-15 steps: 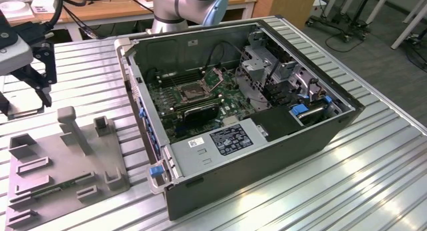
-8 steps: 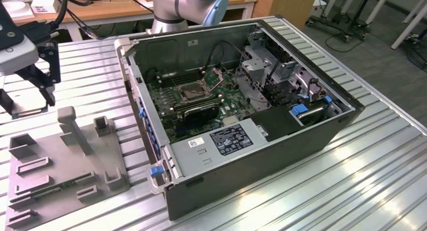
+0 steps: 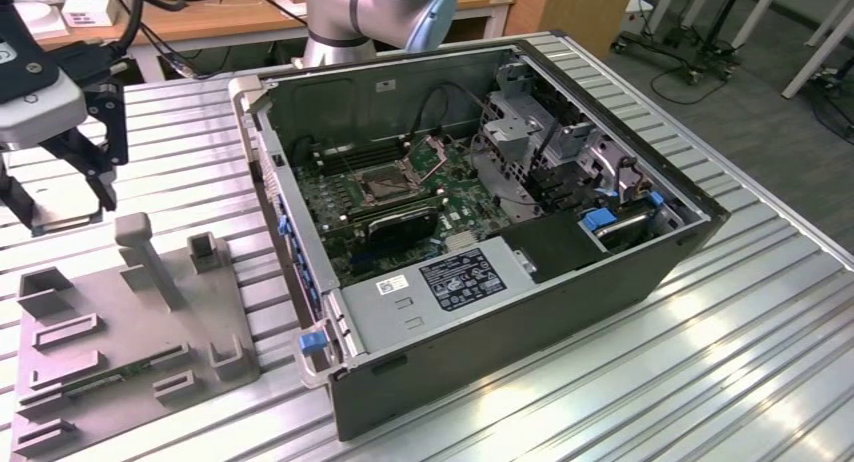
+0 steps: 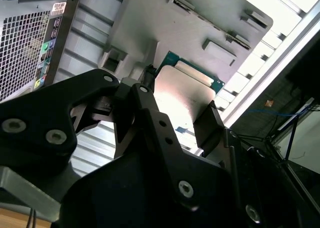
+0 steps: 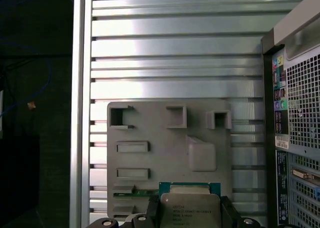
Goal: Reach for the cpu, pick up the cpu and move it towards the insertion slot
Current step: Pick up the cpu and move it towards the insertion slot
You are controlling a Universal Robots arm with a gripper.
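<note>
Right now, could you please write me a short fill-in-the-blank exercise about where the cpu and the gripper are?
1. The cpu is held ___ the jaws.
2. In the exterior view, the gripper hangs ___ the grey tray.
3. The insertion slot lies ___ the computer case.
Missing words: between; above; inside.

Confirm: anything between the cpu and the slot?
The gripper holds the cpu near the tray. The case wall stands between it and the slot. The case is open on top, and nothing visible covers the slot.
</note>
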